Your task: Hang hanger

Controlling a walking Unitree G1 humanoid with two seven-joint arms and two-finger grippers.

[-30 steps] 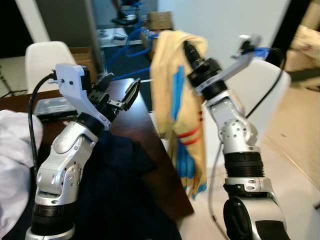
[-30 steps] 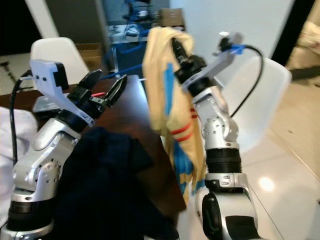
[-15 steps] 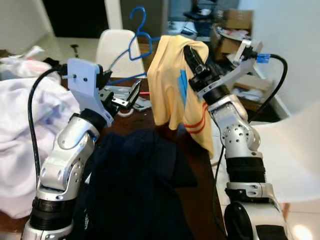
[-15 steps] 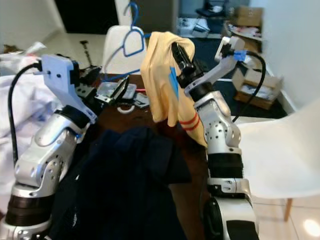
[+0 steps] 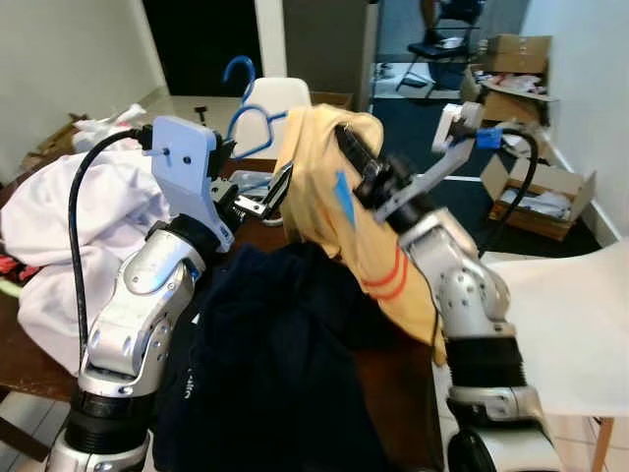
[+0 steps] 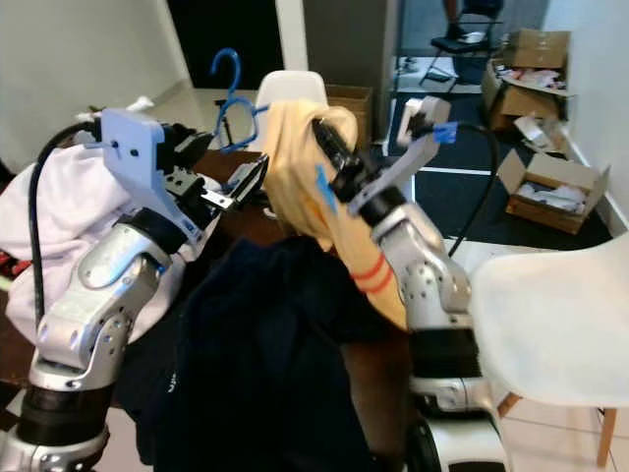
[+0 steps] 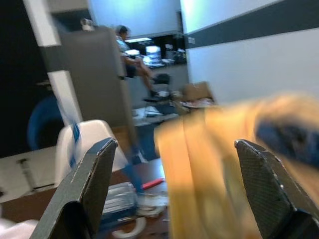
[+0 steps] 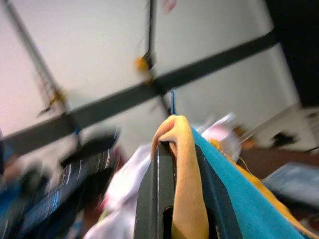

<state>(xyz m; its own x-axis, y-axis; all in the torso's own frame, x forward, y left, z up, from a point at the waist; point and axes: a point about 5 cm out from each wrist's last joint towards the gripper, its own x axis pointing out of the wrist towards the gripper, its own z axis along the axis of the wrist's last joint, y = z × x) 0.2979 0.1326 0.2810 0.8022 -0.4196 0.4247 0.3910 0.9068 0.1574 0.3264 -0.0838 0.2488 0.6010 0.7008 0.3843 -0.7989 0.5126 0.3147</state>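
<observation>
A yellow shirt [image 5: 313, 202] with blue and red marks hangs over my raised right gripper [image 5: 346, 143], which is shut on the cloth at its top fold. The right wrist view has the yellow cloth [image 8: 182, 164] pinched between the two fingers. A blue hanger [image 5: 240, 60] sticks up behind the shirt, its hook uppermost; its lower part is hidden by the cloth. My left gripper [image 5: 258, 195] is open just left of the shirt, over the table. The left wrist view, blurred, has its fingers [image 7: 92, 184] spread wide with the shirt ahead of them.
A dark navy garment [image 5: 275, 354] lies on the brown table [image 5: 20, 344] below both arms, with a pile of white cloth [image 5: 88, 226] at the left. White chairs stand at the right [image 5: 570, 324] and behind the table [image 5: 280, 93]. Cardboard boxes [image 5: 550, 187] lie on the floor.
The camera has swung left, bringing more of the white cloth pile into view. Both arms keep about the same pose; the right gripper still holds the shirt.
</observation>
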